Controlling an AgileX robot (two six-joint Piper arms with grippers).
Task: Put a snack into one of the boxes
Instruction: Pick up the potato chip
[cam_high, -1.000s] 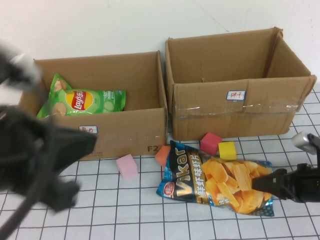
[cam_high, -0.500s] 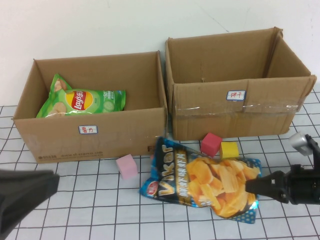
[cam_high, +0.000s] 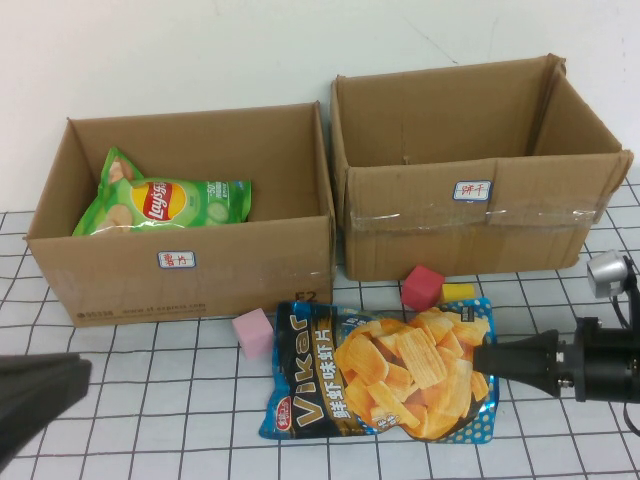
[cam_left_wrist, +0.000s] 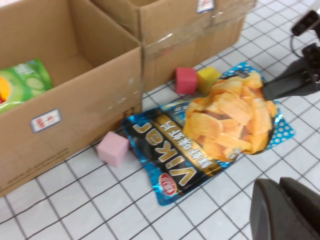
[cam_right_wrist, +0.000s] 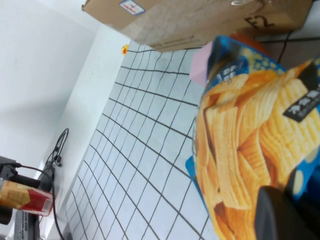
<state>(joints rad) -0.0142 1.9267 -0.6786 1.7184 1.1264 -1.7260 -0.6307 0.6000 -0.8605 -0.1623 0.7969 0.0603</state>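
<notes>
A blue and orange Vikar chip bag (cam_high: 380, 375) lies tilted on the grid mat in front of the two boxes; it also shows in the left wrist view (cam_left_wrist: 210, 135) and the right wrist view (cam_right_wrist: 250, 130). My right gripper (cam_high: 482, 357) is shut on the bag's right edge, low over the mat. My left gripper (cam_high: 70, 375) is at the front left, shut and empty, away from the bag. The left cardboard box (cam_high: 180, 262) holds a green Lay's bag (cam_high: 165, 203). The right cardboard box (cam_high: 480, 215) looks empty.
A pink block (cam_high: 253, 332) lies left of the bag, and a red block (cam_high: 421, 287) and a yellow block (cam_high: 458, 292) lie behind it near the right box. The boxes stand side by side at the back.
My right gripper has pulled the chip bag left and toward the front, turning and raising its right edge. My left arm has dropped back to the front left corner.
</notes>
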